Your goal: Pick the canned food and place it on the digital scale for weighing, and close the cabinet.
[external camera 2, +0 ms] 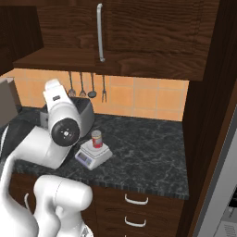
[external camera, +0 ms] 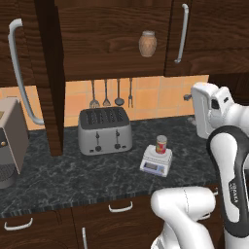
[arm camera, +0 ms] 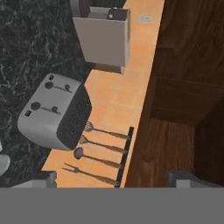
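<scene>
The canned food (external camera: 161,144) (external camera 2: 96,138), a small red tin, stands upright on the white digital scale (external camera: 156,162) (external camera 2: 93,155) on the dark counter, right of the toaster. The cabinet's left door (external camera: 47,73) stands swung open above the counter, its long bar handle (external camera: 19,73) facing out. A brown jar (external camera: 147,44) sits on the shelf inside, and the right door (external camera: 194,34) is shut. My gripper (arm camera: 113,181) (external camera: 189,98) is open and empty. It is up above and to the right of the scale, pointing at the tiled backsplash under the cabinet (arm camera: 188,65).
A silver four-slot toaster (external camera: 104,130) (arm camera: 54,111) stands left of the scale. Several utensils (external camera: 111,93) (arm camera: 98,148) hang on the backsplash. A coffee machine (external camera: 9,141) (arm camera: 103,37) sits at the far left. Drawers (external camera 2: 136,200) run below the counter, and a tall dark panel (external camera 2: 208,120) closes the right side.
</scene>
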